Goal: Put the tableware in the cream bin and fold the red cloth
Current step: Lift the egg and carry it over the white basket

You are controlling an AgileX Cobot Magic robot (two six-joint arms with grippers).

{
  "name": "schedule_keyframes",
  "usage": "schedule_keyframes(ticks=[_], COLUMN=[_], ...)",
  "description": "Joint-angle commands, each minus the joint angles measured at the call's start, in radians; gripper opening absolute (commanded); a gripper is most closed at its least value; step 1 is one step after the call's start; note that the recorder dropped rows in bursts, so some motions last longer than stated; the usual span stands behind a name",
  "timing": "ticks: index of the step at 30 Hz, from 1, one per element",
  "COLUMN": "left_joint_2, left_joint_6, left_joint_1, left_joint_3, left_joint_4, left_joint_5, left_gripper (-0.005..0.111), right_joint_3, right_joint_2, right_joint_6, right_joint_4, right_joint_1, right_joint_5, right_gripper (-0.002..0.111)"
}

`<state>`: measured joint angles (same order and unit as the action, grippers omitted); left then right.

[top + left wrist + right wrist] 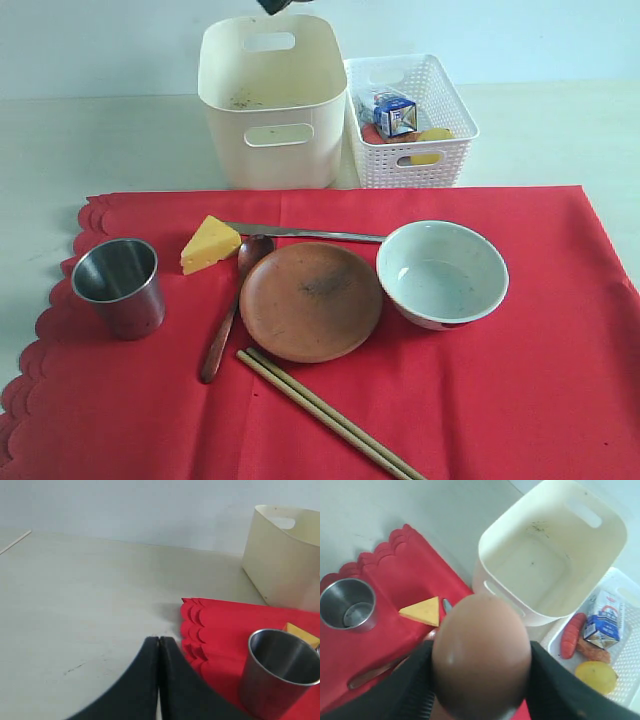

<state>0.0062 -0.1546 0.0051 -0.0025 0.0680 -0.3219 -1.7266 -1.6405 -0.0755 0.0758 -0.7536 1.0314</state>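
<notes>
In the right wrist view the right gripper [480,692] pinches one egg [480,645] in front of the cream bin [520,565]; released here, we fear it drops outside and cracks. In the exterior view, on the red cloth [520,400] before the bin, we count one steel cup [120,285], one brown plate [310,300], one white bowl [442,273], one wooden spoon [226,318], one knife [300,234], two chopsticks [330,415], one cheese wedge [209,243]. In the left wrist view the left gripper [159,647] is pressed together, empty, well apart from the bin.

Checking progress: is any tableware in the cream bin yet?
No, the cream bin shows only a bare, speckled floor inside.
</notes>
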Motion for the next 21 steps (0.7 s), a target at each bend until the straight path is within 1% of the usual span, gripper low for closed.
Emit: schedule_keyframes(ticks=[1, 11, 21], left_joint_2=[-0.006, -0.006, -0.006], left_joint_6=[-0.002, -0.002, -0.002], left_joint_1=[-0.006, -0.006, -0.006], left_joint_3=[0.003, 0.003, 0.003], left_joint_4=[-0.001, -0.001, -0.001], left_joint_5=[0.003, 0.003, 0.003], left_gripper=[0.001, 0.001, 0.001], right_joint_3=[0.000, 0.000, 0.000], right_joint_2=[0.006, -0.033, -0.120], right_joint_6=[-0.009, -0.017, -0.131], right_joint_4=[0.007, -0.056, -0.287], right_joint_1=[0.071, 0.211, 0.364], right_joint_5=[-0.047, -0.113, -0.180], right_gripper=[0.000, 0.000, 0.000])
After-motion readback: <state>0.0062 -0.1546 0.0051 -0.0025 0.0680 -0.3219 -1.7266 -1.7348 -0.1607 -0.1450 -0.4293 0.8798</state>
